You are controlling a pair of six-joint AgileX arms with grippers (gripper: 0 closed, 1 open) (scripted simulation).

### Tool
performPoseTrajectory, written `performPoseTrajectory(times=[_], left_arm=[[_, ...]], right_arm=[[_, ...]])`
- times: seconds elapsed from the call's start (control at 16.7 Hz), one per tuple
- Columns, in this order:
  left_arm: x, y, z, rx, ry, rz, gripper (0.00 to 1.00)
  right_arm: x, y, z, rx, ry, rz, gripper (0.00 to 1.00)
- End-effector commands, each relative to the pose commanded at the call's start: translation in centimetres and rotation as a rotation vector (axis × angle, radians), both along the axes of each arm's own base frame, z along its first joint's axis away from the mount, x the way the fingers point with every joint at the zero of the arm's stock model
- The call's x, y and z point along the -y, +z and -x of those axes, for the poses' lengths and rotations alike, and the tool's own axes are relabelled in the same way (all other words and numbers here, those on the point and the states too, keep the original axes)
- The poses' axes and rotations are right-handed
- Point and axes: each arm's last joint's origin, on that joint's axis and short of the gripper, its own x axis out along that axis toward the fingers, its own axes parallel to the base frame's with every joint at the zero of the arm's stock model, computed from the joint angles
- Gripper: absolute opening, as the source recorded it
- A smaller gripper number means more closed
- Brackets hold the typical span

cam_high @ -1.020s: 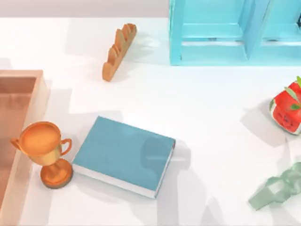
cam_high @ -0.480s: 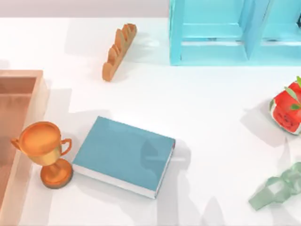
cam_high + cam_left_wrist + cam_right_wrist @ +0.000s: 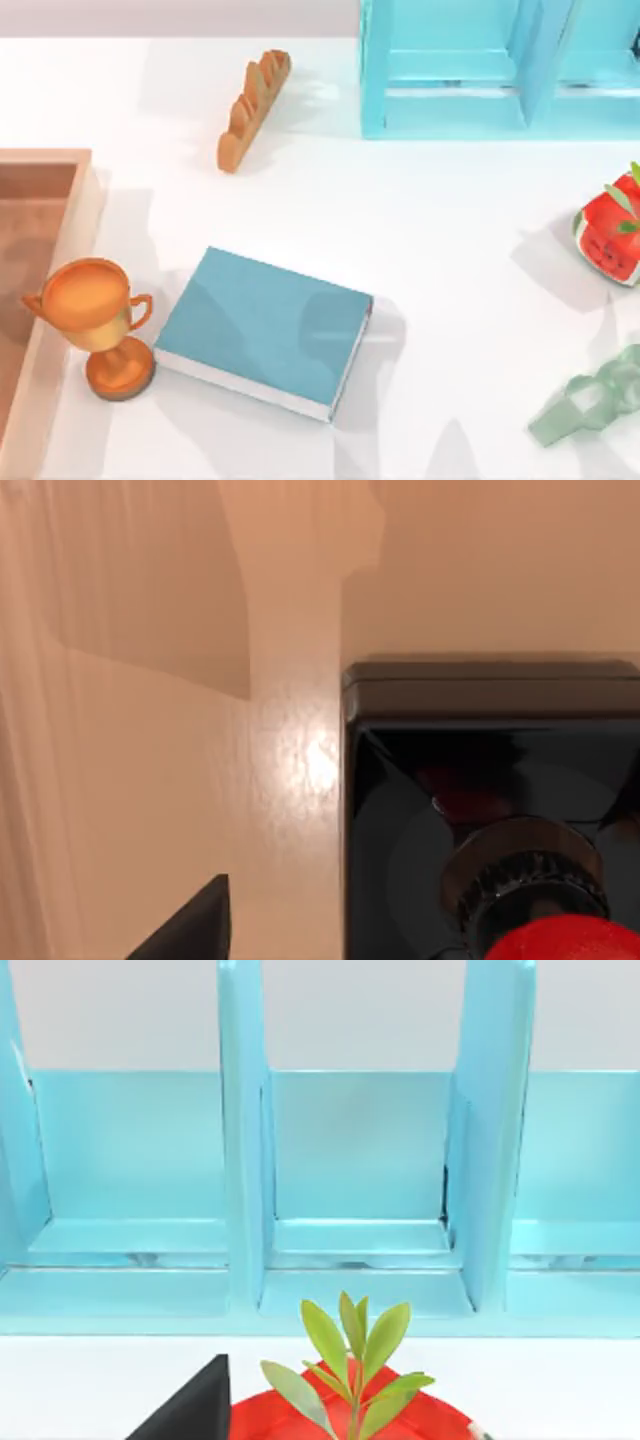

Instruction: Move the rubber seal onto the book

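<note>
The rubber seal (image 3: pixel 480 810), a black blocky base with a glossy red ball knob (image 3: pixel 560 942), stands on a tan wooden surface, seen close up in the left wrist view. My left gripper (image 3: pixel 320 948) hovers right over it, open, with one black fingertip (image 3: pixel 190 930) beside the base and clear of it. The teal-blue book (image 3: pixel 262 330) lies flat at the table's front centre-left, with nothing on its cover. My right gripper (image 3: pixel 320 1430) is open over a red fruit (image 3: pixel 350 1420); one of its fingertips (image 3: pixel 190 1410) shows.
A wooden tray (image 3: pixel 60 165) sits at the left edge with a gold trophy (image 3: pixel 95 320) between it and the book. A bread loaf (image 3: pixel 252 108) and a light-blue shelf frame (image 3: pixel 450 110) stand at the back. A red fruit (image 3: pixel 610 235) and a pale green strip (image 3: pixel 590 400) lie at the right.
No object has moved. Only the faint shadows over the tray and the book's cover have shifted a little.
</note>
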Motion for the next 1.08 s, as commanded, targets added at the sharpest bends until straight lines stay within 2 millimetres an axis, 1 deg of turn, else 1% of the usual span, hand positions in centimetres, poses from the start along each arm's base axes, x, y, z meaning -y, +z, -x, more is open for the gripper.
performPoseTrajectory(times=[0.24, 1.02, 1.08], left_arm=[[0.0, -0.03, 0.0, 0.0, 0.0, 0.0, 1.0], [0.0, -0.03, 0.0, 0.0, 0.0, 0.0, 0.02], [0.0, -0.03, 0.0, 0.0, 0.0, 0.0, 0.0]], right_arm=[[0.0, 0.0, 0.0, 0.0, 0.0, 0.0, 1.0], [0.0, 0.0, 0.0, 0.0, 0.0, 0.0, 1.0], [0.0, 0.0, 0.0, 0.0, 0.0, 0.0, 1.0]])
